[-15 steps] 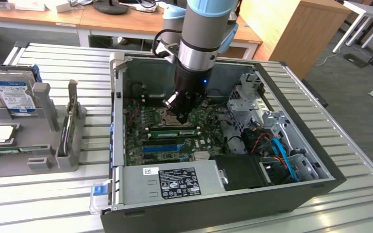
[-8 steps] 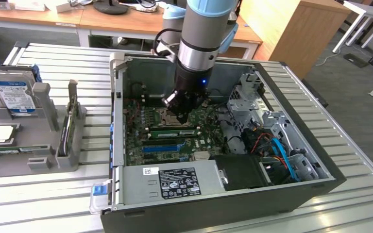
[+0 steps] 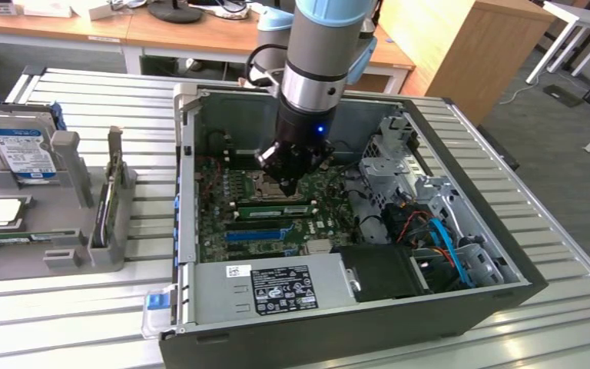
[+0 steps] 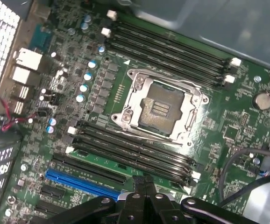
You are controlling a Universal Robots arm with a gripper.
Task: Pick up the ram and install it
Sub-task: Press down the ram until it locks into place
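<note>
Directly beneath the closed hand, the ram sits slotted.

The gripper hangs shut over the motherboard, fingertips pressed together above the ram, which lies in a slot just beside the CPU socket. The blue slot runs alongside, further from the socket than the ram.

The claw hides part of the ram; the blue slot runs under it, its end covered.
</note>
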